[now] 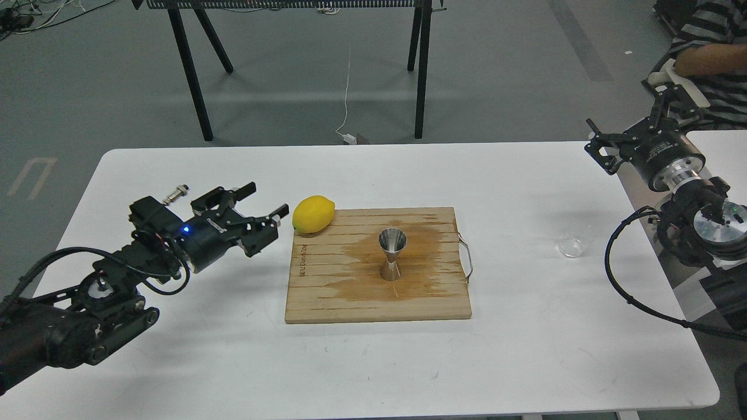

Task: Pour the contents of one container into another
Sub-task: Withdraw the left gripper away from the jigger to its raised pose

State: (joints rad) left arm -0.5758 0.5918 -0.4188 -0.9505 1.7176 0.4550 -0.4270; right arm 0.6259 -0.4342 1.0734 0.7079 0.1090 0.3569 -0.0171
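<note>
The steel jigger (391, 254) stands upright in the middle of the wooden cutting board (327, 294), with nothing touching it. Far to the right, the small clear glass cup (572, 241) rests upright on the white table. My left gripper (265, 200) hovers open and empty to the left of the board, beside the lemon and well apart from the jigger. At the table's right edge my right gripper (597, 148) is open and empty, above and behind the cup.
A yellow lemon (313, 214) lies at the board's back left corner. A wet brown stain spreads over the board around the jigger. A metal handle (467, 259) sticks out of the board's right side. A person sits at the far right.
</note>
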